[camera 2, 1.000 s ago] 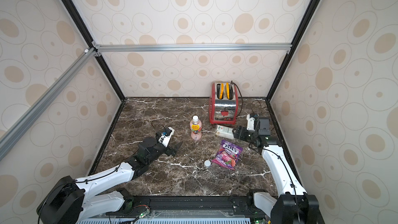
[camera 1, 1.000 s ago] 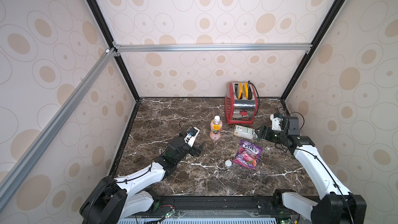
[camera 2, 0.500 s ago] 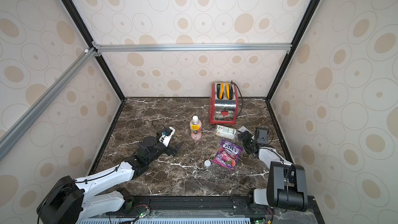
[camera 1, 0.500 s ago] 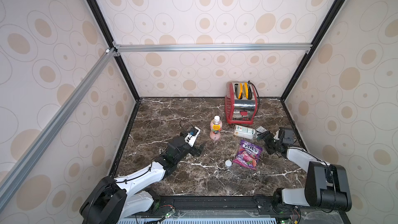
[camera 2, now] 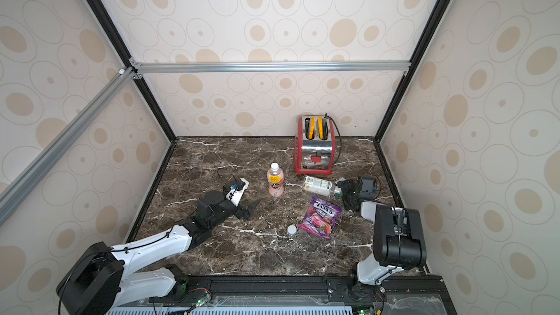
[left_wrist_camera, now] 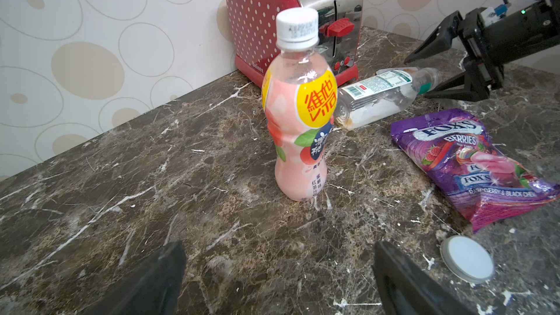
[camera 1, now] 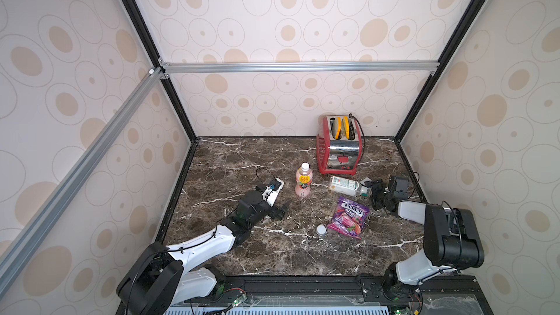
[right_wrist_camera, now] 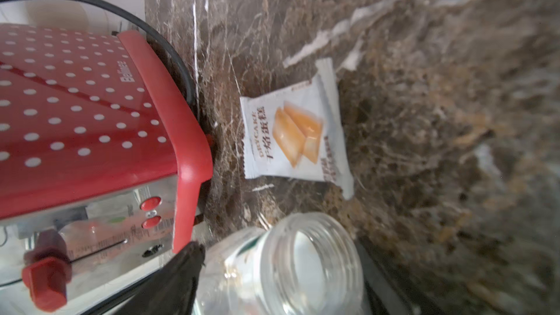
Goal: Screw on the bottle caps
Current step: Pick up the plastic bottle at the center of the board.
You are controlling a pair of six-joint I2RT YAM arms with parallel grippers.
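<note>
Presently the right gripper [camera 1: 372, 190] stands wide around the neck of the uncapped clear bottle [camera 1: 345, 185], right of frame centre; the left gripper [camera 1: 283, 211] gapes empty, loose cap [camera 1: 321, 230] to its lower right.

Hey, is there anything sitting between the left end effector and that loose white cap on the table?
Nothing visible. Bare marble tabletop lies between the open left end effector and the loose cap. The purple candy bag lies just beyond the cap, not in the path.
</note>
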